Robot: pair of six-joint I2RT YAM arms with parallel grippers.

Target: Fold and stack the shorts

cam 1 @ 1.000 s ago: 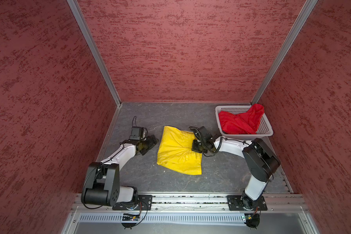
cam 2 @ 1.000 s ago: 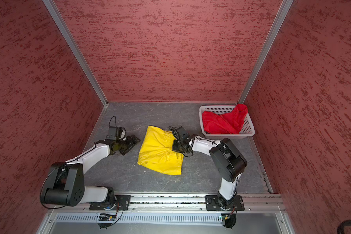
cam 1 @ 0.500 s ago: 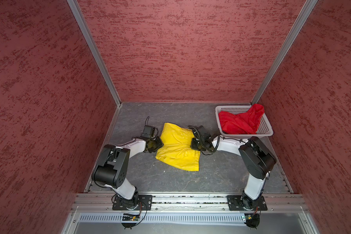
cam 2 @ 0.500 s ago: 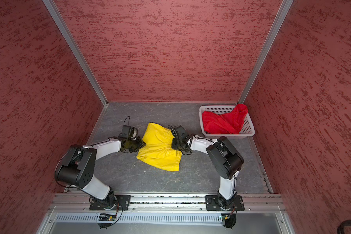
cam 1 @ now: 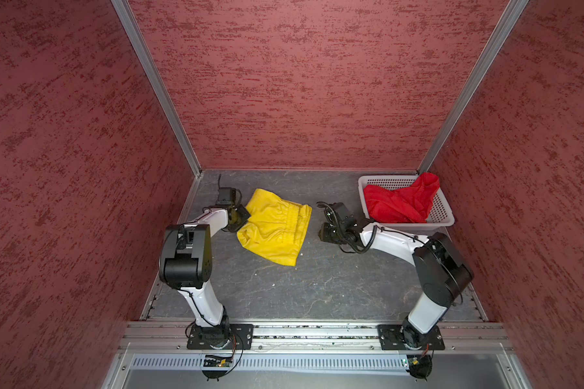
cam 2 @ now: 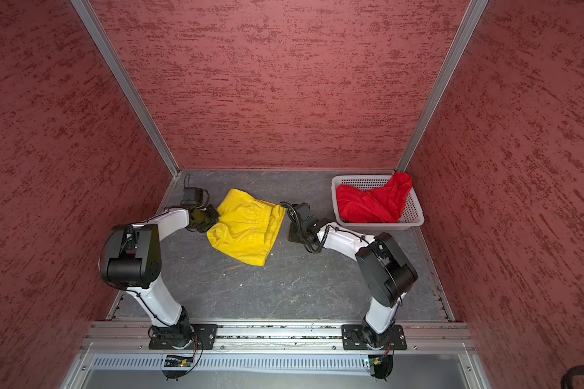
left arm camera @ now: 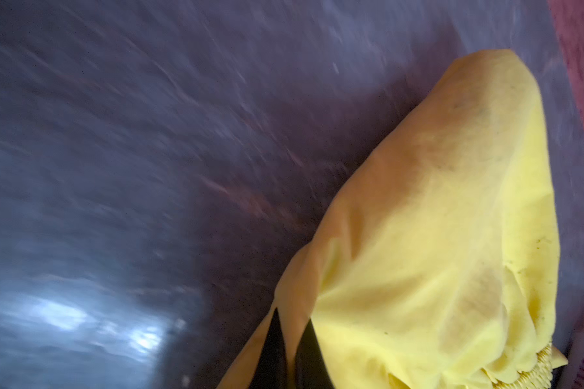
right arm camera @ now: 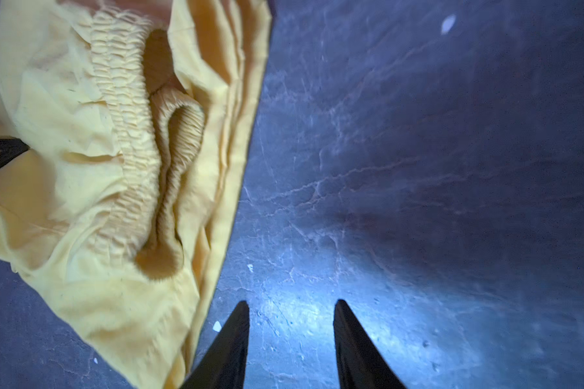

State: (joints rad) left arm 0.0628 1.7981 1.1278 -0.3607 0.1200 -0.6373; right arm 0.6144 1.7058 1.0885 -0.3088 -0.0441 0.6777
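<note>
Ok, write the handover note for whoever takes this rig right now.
Left tool: shut on an edge of the yellow shorts.
Right tool: open and empty, just clear of the shorts' opposite side, over the grey table.
Yellow shorts: rumpled on the table, waistband showing, already folded.
Red shorts: bunched in the white basket, unfolded.
Done: nothing stacked yet.
Left: take out and fold red, stack the two.
</note>
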